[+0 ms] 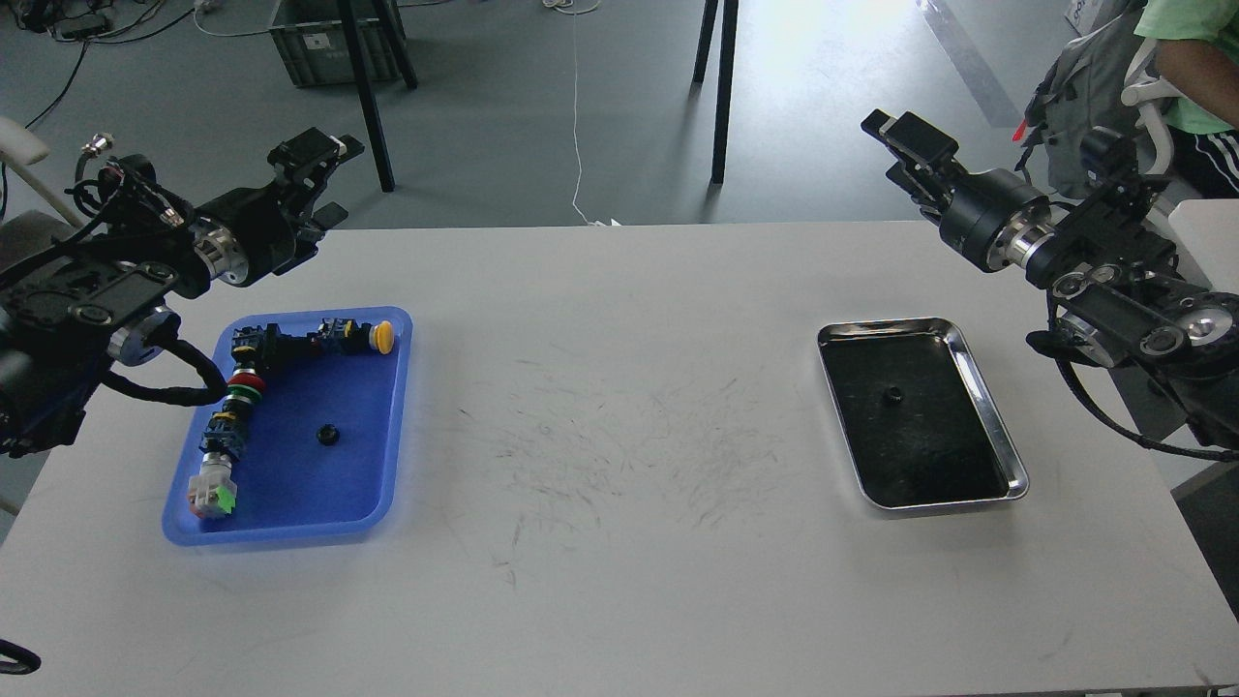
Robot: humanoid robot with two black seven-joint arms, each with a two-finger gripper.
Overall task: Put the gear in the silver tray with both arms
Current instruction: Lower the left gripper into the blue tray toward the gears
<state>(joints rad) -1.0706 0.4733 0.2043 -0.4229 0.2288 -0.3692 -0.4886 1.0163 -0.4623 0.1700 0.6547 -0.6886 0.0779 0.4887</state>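
Note:
The silver tray [978, 387] lies on the right part of the white table, with a small black gear [894, 395] on its dark bottom. A second small black gear [328, 436] lies in the blue plastic tray [387, 484] on the left. My left gripper [315, 184] hangs above the table's far left edge, behind the blue tray, fingers apart and empty. My right gripper [900, 145] is raised beyond the table's far right edge, behind the silver tray; its fingers look empty, and I cannot tell their state.
The blue tray also holds several push-button switches: a yellow one [373, 337], a red-green one [244, 385], a white-green one [213, 494]. A seated person [1191, 58] is at the far right. Table legs [721, 87] and a grey crate [319, 39] stand behind.

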